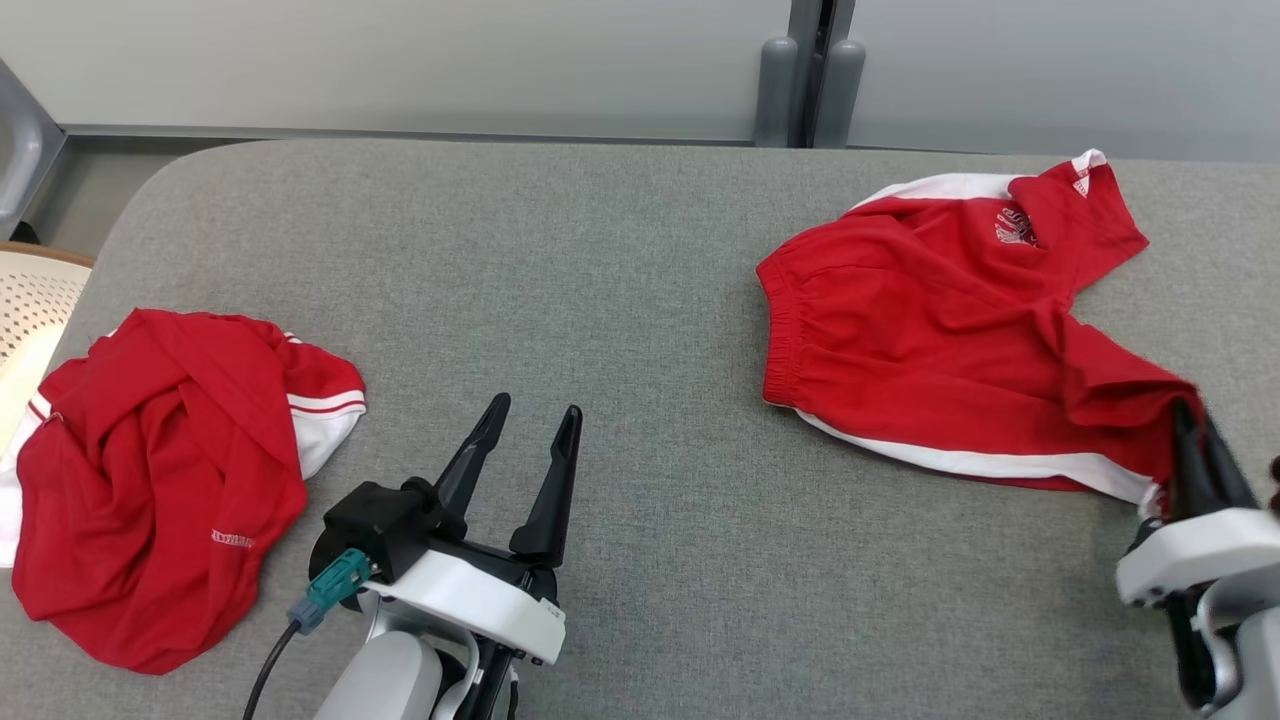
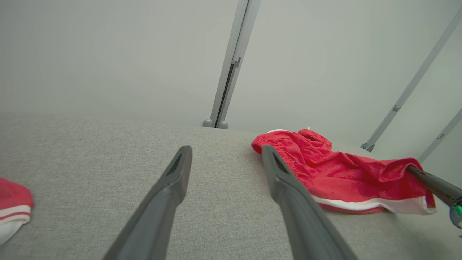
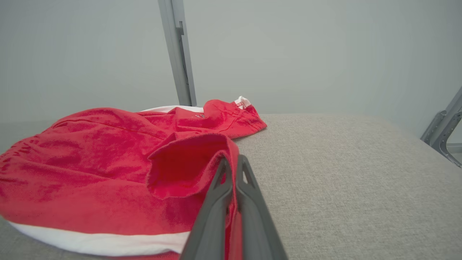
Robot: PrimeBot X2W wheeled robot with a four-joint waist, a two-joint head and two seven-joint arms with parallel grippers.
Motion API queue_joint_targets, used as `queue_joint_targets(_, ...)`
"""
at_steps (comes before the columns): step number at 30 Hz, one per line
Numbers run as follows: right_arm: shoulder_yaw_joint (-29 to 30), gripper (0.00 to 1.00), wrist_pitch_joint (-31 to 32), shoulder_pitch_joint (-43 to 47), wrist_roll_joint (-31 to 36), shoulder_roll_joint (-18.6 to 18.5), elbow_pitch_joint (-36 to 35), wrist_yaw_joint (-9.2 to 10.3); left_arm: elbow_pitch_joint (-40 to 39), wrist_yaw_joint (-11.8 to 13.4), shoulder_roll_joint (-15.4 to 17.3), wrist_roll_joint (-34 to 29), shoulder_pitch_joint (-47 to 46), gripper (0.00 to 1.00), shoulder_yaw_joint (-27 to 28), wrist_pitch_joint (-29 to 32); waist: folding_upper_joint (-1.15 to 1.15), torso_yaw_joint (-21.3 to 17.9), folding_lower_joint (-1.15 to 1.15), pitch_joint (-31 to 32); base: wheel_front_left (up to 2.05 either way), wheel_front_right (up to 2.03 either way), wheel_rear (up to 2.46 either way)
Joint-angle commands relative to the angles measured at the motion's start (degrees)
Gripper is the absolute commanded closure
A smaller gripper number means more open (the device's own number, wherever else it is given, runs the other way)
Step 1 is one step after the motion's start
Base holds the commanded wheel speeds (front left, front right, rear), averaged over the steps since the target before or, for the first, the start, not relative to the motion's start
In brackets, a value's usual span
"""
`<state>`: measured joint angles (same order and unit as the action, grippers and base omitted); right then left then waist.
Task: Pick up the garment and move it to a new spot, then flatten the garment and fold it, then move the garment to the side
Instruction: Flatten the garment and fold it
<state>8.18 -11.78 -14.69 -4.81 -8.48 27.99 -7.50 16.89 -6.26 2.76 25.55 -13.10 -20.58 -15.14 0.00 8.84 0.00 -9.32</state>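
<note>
Well, my right jaws clench the near corner of the red shorts (image 1: 930, 330), far right on the grey worktop (image 1: 620, 300); left jaws hang released. A crumpled red jersey (image 1: 160, 480) lies far left. Both prints unreadable to me.

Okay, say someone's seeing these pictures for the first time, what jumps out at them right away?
Two bright red pieces of clothing lie on the grey table: red shorts with white side stripes spread at the right, and a crumpled red garment at the left edge. The right tool is shut on a near corner of the shorts, while the left tool stands open between the two, holding nothing.
</note>
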Motion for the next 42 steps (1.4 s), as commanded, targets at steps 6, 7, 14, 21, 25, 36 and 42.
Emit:
queue_joint_targets(6,3.0,1.00,8.8,-6.3,-11.0,-5.0,4.8,0.01,0.1,-0.4,0.2,-0.7,-1.6,0.00,-0.7,0.0,0.00,0.6,0.00,-2.4,0.00,0.00,0.00)
queue_joint_targets(7,3.5,0.86,10.2,-7.5,-12.6,-5.3,5.8,0.00,0.2,-0.5,0.2,-0.8,-1.8,0.00,-0.7,0.0,0.00,0.7,0.00,-2.8,0.00,0.00,0.00)
queue_joint_targets(14,10.0,0.00,13.3,-14.2,-12.0,-9.9,15.6,-0.01,0.4,-0.8,0.2,-1.1,-3.2,0.00,-0.8,0.0,0.00,1.8,0.00,-5.3,0.00,0.00,0.00)
queue_joint_targets(21,15.0,0.00,9.2,-18.8,-6.7,-10.4,22.0,0.00,0.6,-0.8,0.2,-1.4,-3.4,0.00,-0.4,0.0,0.00,1.4,0.00,-5.7,0.00,0.00,0.00)
queue_joint_targets(25,13.5,0.00,5.0,-19.3,-4.5,-9.3,22.3,0.00,0.7,-0.9,0.2,-1.5,-3.2,0.00,-0.1,0.0,0.00,0.1,0.00,-4.7,0.00,0.00,0.00)
queue_joint_targets(36,-1.0,0.00,-3.3,-8.7,-9.9,-3.3,6.8,0.00,-0.9,-1.0,0.2,-0.9,-0.6,0.00,0.5,0.0,0.00,-4.9,0.00,0.7,0.00,0.00,0.00)
queue_joint_targets(42,-4.6,0.00,-3.4,1.1,-11.9,0.5,-4.3,0.00,-1.6,-1.1,0.2,0.2,0.7,0.00,0.3,0.0,0.00,-7.1,0.00,2.5,0.00,0.00,0.00)
